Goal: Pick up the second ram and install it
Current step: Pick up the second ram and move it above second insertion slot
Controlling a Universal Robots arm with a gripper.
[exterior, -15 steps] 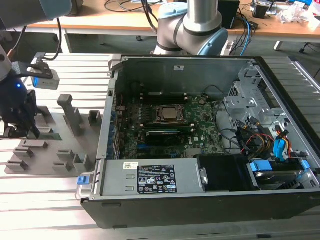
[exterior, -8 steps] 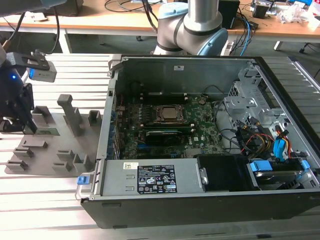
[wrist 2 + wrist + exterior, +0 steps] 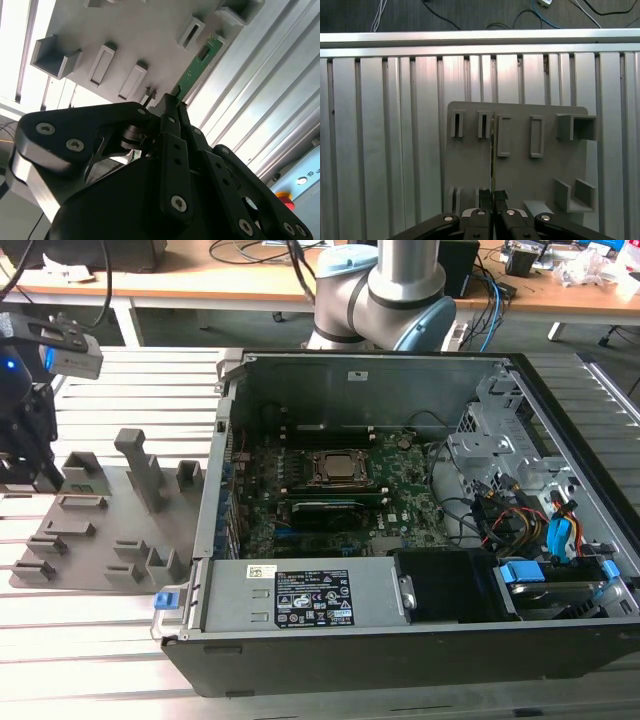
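A: While gripper [image 3: 170, 102] hovers over the grey holder plate [image 3: 150, 30], where's the second ram [image 3: 199, 65]?
B: Gripper's clamped on one end of it, at exterior view's left, well apart from PC case [image 3: 350, 665].

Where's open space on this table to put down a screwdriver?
Bare table slats lie between the grey holder plate and the camera in the exterior view, beside the computer case, and beyond the plate too. Crowded: the plate's blocks, where the jaws clamp the second ram, and the cabled case interior.
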